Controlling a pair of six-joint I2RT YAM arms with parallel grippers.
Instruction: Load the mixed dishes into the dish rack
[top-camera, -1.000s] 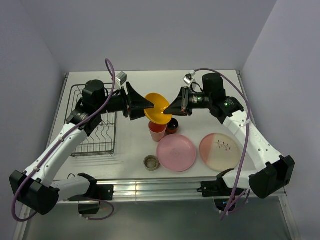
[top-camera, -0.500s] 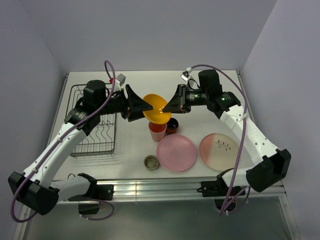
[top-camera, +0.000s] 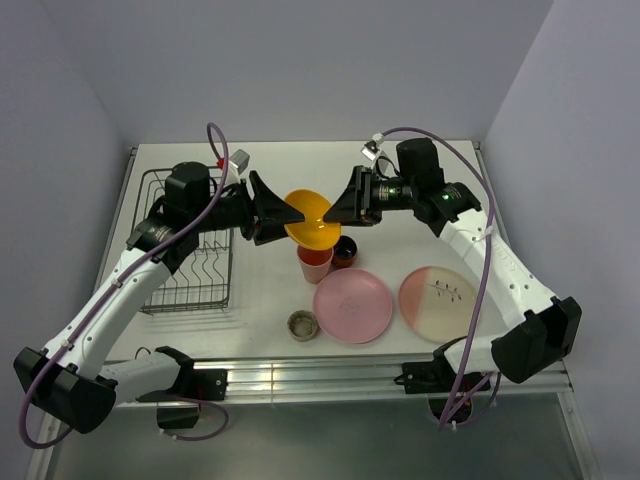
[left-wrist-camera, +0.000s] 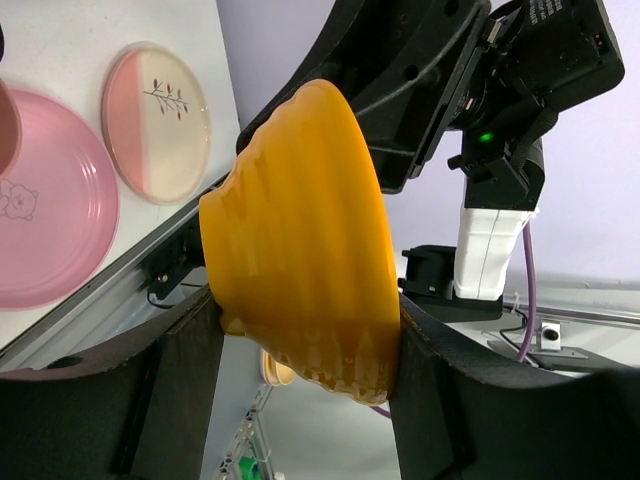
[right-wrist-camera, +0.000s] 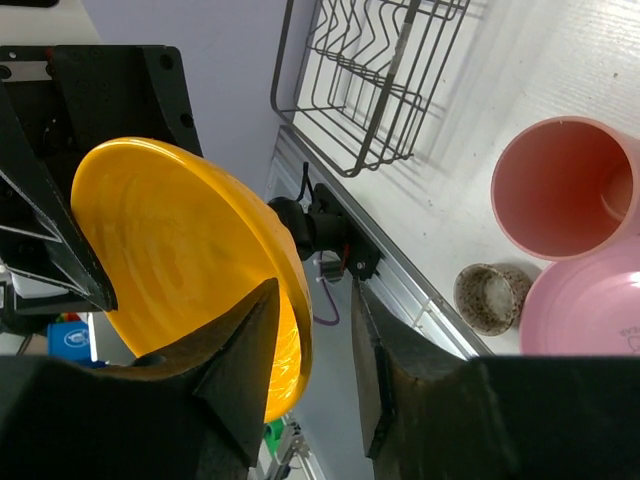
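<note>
White tabletop (top-camera: 262, 290) under pale lilac walls. An orange-yellow bowl (top-camera: 312, 215) is held off the table, tipped on edge, between the two arms and just above the pink plastic tumbler (top-camera: 314, 262). The left gripper (top-camera: 290, 213) clamps the bowl, one finger against each side. The right gripper (top-camera: 336, 212) has its jaws parted around the rim, one finger clear of it. The grey wire dish rack (top-camera: 190, 282) stands at the left, well apart from the bowl.
</note>
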